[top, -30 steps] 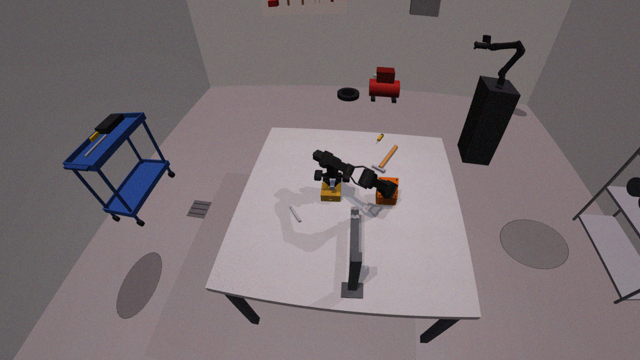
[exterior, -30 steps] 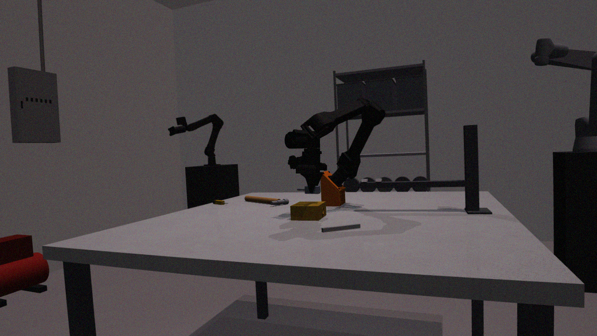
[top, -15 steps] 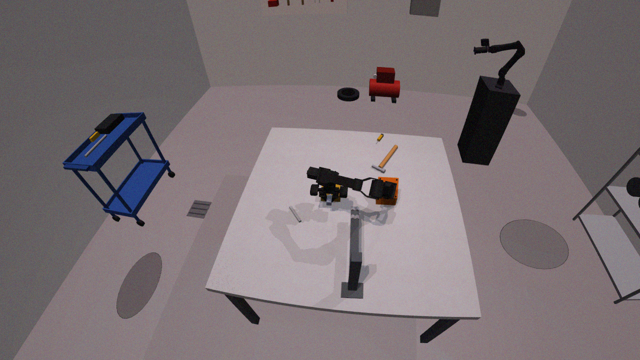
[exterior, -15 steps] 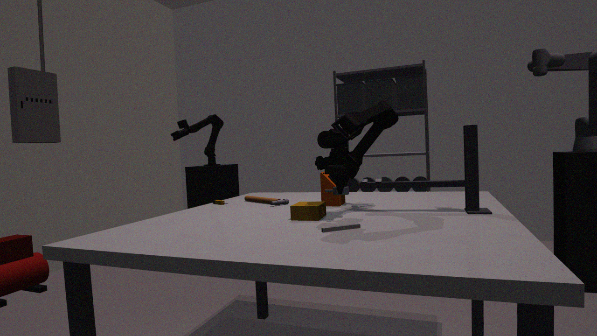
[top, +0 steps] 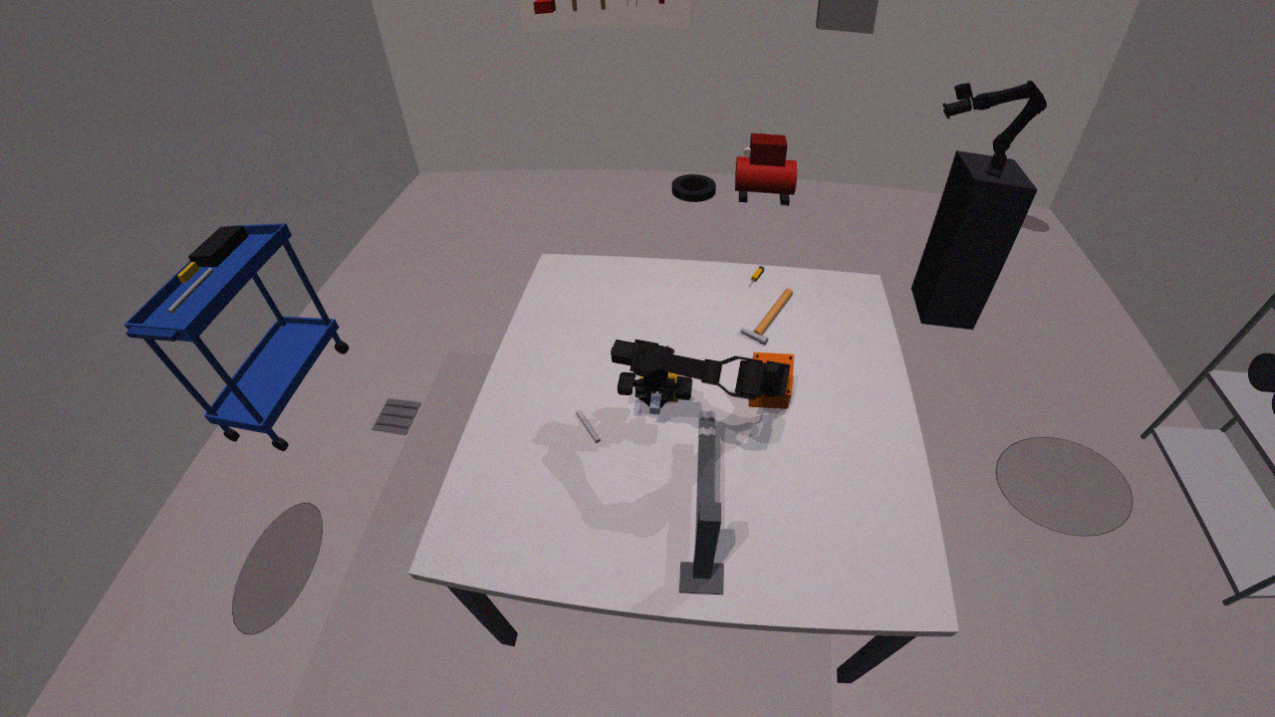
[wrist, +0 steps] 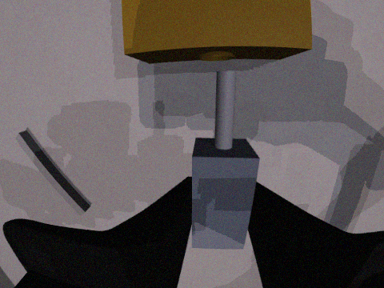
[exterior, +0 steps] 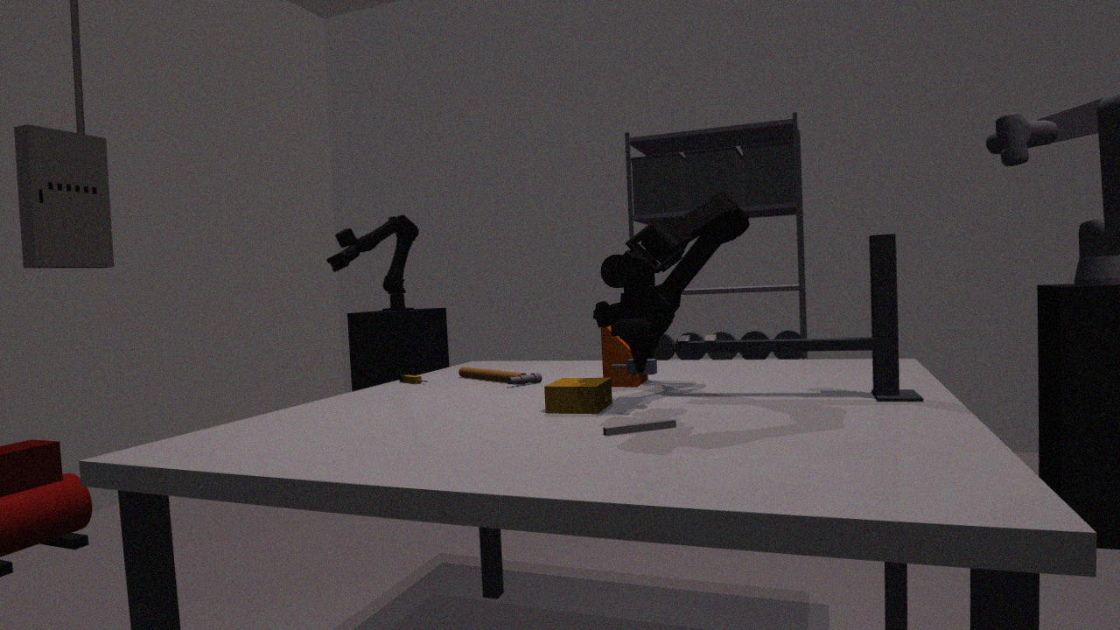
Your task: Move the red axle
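Beam [top: 675, 377] [exterior: 577, 395] [wrist: 218, 26]: one, yellow, on table [top: 820, 499] [exterior: 470, 458] [wrist: 48, 48]; red axle hidden from us. Gripper [top: 654, 402] [exterior: 641, 369] [wrist: 219, 185] clamped on one grey block [top: 654, 406] [exterior: 647, 366] [wrist: 224, 200], one rod [exterior: 619, 367] [wrist: 225, 108] towards twelve o'clock, wrist view. Top view, from gripper: two V-blocks [top: 706, 420] [exterior: 709, 338] four o'clock, one hammer [top: 772, 314] [exterior: 493, 374] one o'clock.

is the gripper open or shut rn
Gripper: shut on the blue-grey block. The wrist view shows black fingers pressed against its two sides.

A hammer [top: 772, 315] [exterior: 493, 374] lies on the table near a small yellow-handled screwdriver [top: 756, 275] [exterior: 410, 379].
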Robot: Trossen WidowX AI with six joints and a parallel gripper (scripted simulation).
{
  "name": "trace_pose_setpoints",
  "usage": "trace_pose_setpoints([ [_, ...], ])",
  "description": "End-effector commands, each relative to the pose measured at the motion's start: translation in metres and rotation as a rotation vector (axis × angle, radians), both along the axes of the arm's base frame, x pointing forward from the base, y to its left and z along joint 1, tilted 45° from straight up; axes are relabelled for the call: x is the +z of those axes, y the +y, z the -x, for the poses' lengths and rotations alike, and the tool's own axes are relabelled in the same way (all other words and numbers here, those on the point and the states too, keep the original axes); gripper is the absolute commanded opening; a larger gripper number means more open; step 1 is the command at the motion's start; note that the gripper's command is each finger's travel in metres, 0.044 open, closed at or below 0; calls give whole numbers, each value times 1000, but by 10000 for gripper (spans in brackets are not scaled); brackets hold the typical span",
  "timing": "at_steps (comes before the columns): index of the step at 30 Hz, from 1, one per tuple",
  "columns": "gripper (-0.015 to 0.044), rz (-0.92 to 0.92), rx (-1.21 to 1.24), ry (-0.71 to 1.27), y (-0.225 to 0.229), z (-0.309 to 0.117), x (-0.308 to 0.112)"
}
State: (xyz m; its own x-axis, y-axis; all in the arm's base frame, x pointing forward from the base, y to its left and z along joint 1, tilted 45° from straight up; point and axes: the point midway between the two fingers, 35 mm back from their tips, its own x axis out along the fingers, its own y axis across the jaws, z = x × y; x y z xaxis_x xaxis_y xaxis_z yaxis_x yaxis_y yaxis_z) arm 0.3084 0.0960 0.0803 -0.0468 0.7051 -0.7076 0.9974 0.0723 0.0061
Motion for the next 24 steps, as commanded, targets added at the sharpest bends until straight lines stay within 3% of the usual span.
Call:
trace_pose_setpoints([
  [1,0,-3,-2,5,5,1,-5],
  [24,0,-6,-2,5,33,4,-32],
])
